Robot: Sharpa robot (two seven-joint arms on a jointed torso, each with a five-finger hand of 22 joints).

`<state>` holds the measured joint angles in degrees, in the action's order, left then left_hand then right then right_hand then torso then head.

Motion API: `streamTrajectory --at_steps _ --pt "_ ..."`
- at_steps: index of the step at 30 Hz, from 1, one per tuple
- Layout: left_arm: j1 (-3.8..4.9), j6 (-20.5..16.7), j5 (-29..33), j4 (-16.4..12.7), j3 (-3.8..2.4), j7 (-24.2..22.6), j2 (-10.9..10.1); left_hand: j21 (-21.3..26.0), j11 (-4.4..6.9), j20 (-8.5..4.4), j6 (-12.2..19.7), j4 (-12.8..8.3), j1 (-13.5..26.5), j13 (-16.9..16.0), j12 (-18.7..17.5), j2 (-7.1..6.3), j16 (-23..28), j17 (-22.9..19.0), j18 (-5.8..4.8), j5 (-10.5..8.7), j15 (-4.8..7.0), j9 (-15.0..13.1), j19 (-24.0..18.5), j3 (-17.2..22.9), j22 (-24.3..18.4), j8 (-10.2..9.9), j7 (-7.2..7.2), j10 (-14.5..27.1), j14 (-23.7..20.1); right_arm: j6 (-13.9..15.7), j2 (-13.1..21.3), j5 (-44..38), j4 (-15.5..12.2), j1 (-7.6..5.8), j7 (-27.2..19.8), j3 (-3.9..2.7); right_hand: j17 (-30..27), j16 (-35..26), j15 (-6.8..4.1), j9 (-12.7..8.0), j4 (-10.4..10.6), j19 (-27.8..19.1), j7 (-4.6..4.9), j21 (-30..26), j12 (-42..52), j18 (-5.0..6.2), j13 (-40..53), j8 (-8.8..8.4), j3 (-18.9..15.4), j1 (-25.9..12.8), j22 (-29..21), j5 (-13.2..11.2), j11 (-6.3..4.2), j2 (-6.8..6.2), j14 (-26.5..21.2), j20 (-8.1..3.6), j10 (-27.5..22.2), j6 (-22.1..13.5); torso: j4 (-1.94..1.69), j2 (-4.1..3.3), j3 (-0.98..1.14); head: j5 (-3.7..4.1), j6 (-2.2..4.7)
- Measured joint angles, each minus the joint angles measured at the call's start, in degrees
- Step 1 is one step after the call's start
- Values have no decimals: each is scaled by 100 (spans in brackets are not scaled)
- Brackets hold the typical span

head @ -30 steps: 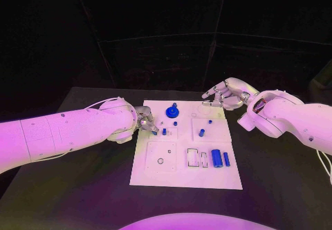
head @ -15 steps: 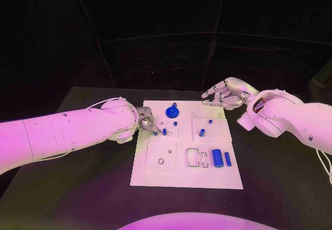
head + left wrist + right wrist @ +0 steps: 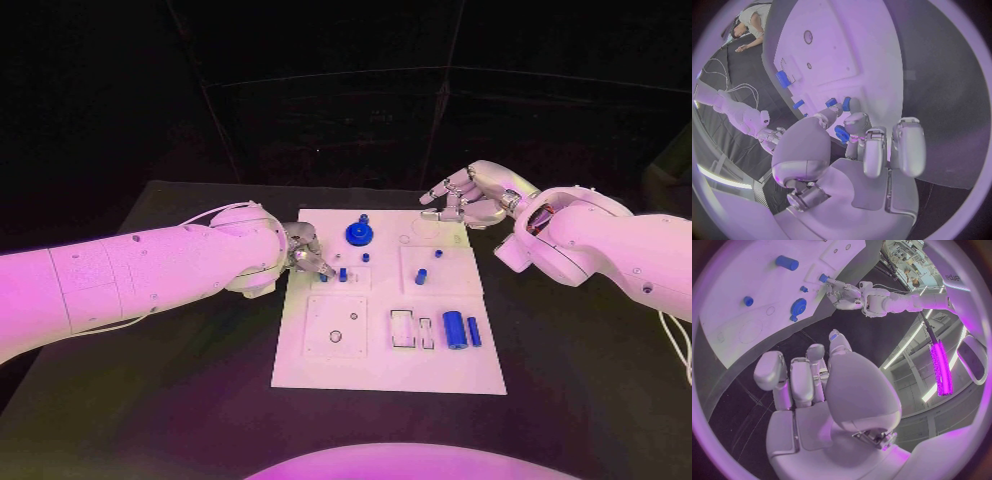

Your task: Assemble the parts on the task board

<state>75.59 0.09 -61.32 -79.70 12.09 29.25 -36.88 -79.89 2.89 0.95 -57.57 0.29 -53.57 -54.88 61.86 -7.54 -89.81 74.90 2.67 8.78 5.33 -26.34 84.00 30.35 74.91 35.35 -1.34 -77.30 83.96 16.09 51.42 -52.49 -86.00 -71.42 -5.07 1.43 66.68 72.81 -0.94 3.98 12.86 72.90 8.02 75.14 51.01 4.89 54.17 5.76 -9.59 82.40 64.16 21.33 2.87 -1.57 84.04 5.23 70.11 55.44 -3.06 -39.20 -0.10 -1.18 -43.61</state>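
Observation:
The white task board (image 3: 389, 350) lies mid-table. My left hand (image 3: 306, 255) hovers over its left edge and holds nothing between thumb and finger, just above two short blue pegs (image 3: 343, 274) standing on the board. A blue gear (image 3: 359, 235) sits near the far edge, with more blue pegs (image 3: 421, 277) toward the middle. Two blue cylinders (image 3: 453, 329) lie at the right, beside rectangular slots. My right hand (image 3: 462, 200) hangs above the board's far right corner, fingers loosely apart and holding nothing. In the right wrist view the gear (image 3: 797, 307) lies beyond its fingers (image 3: 811, 375).
A square plate with round holes (image 3: 336, 328) occupies the board's near left part. Black table (image 3: 173, 400) surrounds the board on all sides. A dark backdrop rises behind the table's far edge.
My right hand has stayed still above the board's far corner. My left hand stays nearly still at the left edge.

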Motion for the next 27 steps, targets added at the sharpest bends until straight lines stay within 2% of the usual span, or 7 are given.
streamTrajectory --at_steps 5,8,13,15,19,23,27 --pt "-5 -13 0 2 2 1 -24 0 0 0 -9 288 356 25 0 -187 0 0 0 -50 0 34 0 -637 0 1 -9 0 0 0 2 0 -1 0 0 0 -5 0 0 0 0 0 0 -21 0 0 -8 0 0 -1 -8 0 0 1 0 0 0 0 -1 1 -2 0 10" --pt "-5 -51 1 -24 3 1 -78 60 -44 0 -8 469 412 125 -51 -243 0 0 0 -440 0 90 0 -1115 0 0 -9 68 0 0 3 0 -1 0 0 0 -5 0 0 0 0 0 0 -22 0 -1 -10 0 0 -23 -11 0 0 23 0 0 0 0 -1 1 -2 4 16" --pt "15 -212 91 -95 2 -8 -195 425 -145 0 348 724 338 1078 -899 -170 0 0 45 -564 -1 188 0 -1769 -119 -140 -132 689 0 0 3 0 0 0 0 0 -5 0 0 0 0 0 0 -22 0 0 -10 0 0 -23 -11 0 0 23 0 0 0 0 -2 4 -3 17 24" --pt "34 -307 162 -125 1 -34 -244 571 -237 18 585 797 190 1498 -1316 -142 1 0 88 -564 -88 283 -18 -1985 -258 -300 -245 1020 0 0 3 0 2 0 0 0 -5 0 0 0 0 0 0 -21 0 0 -10 0 0 -23 -11 0 0 23 0 0 0 0 -2 4 -3 25 31" --pt "74 -558 436 -187 1 -259 -350 1549 -433 213 891 1005 -262 1848 -1727 29 478 0 331 -564 -263 510 -396 -2472 -1226 -580 -452 1461 -9 0 3 0 5 0 0 0 -5 0 0 0 0 0 0 -22 0 -1 -10 0 0 -23 -11 0 0 23 0 0 0 0 -3 4 -3 35 41" --pt "110 -875 881 -212 1 -867 -427 3736 -578 365 1028 1118 -788 2134 -1992 257 1866 -728 715 -564 -406 706 -1339 -2764 -3287 -718 -588 1830 -226 1 7 0 7 0 -2 0 -12 0 0 0 0 0 0 -22 0 0 -10 0 0 -23 -11 0 0 22 0 0 0 0 -3 4 -2 46 59" --pt "126 -1122 1278 -203 1 -1638 -421 4262 -680 447 1112 857 -1550 2375 -2242 502 2698 -1580 715 -564 -487 842 -1548 -2657 -3718 -782 -672 2243 -668 1 9 0 11 0 -3 0 -13 0 0 0 0 0 0 -22 0 0 -10 0 0 -23 -11 0 0 22 0 0 0 0 -3 1 0 51 64"
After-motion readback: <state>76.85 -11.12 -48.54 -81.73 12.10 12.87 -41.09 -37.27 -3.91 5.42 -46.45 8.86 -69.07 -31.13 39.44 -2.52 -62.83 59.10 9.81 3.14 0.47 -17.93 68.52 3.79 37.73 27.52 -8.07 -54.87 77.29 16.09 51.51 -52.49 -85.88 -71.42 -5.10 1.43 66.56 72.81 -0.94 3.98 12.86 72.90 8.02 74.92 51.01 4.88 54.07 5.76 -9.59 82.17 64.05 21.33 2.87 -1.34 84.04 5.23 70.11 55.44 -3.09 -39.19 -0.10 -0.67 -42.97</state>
